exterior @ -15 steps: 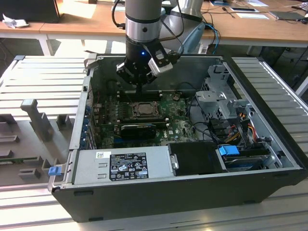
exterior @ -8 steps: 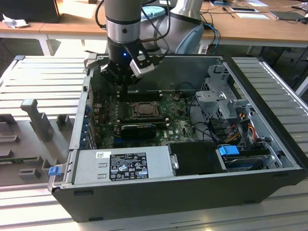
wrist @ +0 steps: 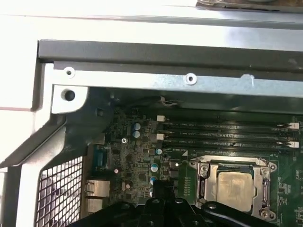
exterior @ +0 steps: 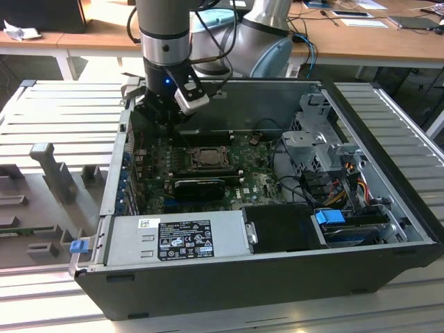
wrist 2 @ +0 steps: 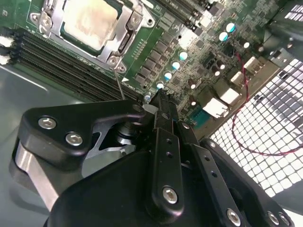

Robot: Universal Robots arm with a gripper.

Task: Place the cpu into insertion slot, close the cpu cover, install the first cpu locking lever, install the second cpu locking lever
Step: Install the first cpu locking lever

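The cpu (wrist 2: 90, 21) lies flat in the insertion slot (exterior: 192, 161) on the green motherboard, its dull silver top showing as cpu (wrist: 236, 187) and cpu (exterior: 209, 159). The cpu cover (wrist 2: 127, 29) lies down around it as a silver frame, seen too as the cpu cover (wrist: 204, 185). A thin metal lever rod (wrist 2: 120, 85) sticks out from the socket's corner toward my gripper. My gripper (wrist 2: 159, 98) hovers beside the socket over the capacitors, fingers pressed together with nothing between them. It hangs inside the case at the exterior view's left as gripper (exterior: 163, 116).
Long black memory slots (wrist: 227, 137) run beside the socket. The case's metal wall (wrist: 165, 82) and perforated rear panel (wrist: 61, 189) are close to the gripper. A power supply (exterior: 184, 239), drive cage (exterior: 316, 139) and cable bundles (exterior: 340, 180) fill the case's other parts.
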